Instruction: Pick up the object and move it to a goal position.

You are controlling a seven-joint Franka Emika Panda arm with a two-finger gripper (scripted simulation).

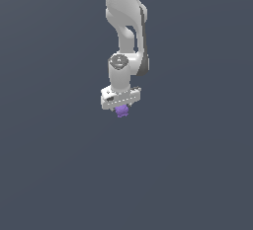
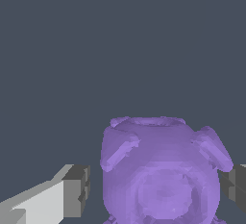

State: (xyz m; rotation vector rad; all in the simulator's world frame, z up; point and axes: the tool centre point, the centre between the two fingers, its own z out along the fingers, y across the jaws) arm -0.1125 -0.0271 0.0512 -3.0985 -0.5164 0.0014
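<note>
The object is a small purple lumpy thing that sits right under my white gripper bar in the exterior view. In the wrist view the object fills the space between my two fingers. My gripper stands around it with one finger on each side. One fingertip shows a narrow dark gap to the object's side. The other fingertip is at the picture's edge, close against the object. The jaws are apart and not pressed on it. The object's lower part is cut off in the wrist view.
The white arm comes down from the top of the exterior view. Around it there is only a plain dark grey ground. No goal marker shows.
</note>
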